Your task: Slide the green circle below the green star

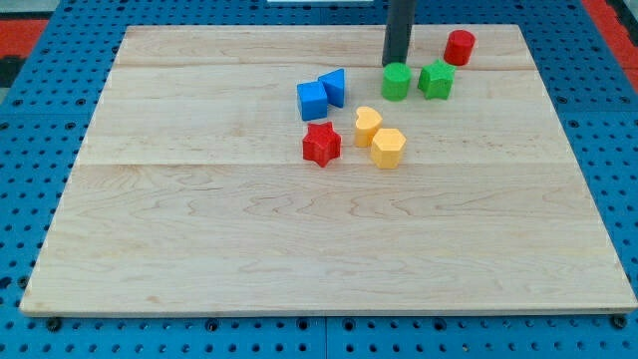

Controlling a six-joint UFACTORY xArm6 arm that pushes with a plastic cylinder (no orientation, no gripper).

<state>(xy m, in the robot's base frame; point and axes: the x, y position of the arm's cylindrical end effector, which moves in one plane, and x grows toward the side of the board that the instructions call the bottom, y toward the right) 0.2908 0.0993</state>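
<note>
The green circle (396, 82) sits near the view's top, right of centre. The green star (436, 79) lies just to its right, almost touching it. My tip (396, 65) comes down from the view's top edge and ends right behind the green circle, at its top side, touching or nearly touching it.
A red cylinder (459, 47) stands up and to the right of the star. A blue cube (312, 101) and a blue triangle (333, 87) lie left of the circle. A red star (321, 144), a yellow heart (368, 126) and a yellow hexagon (388, 148) lie below. The wooden board (199, 249) rests on a blue pegboard.
</note>
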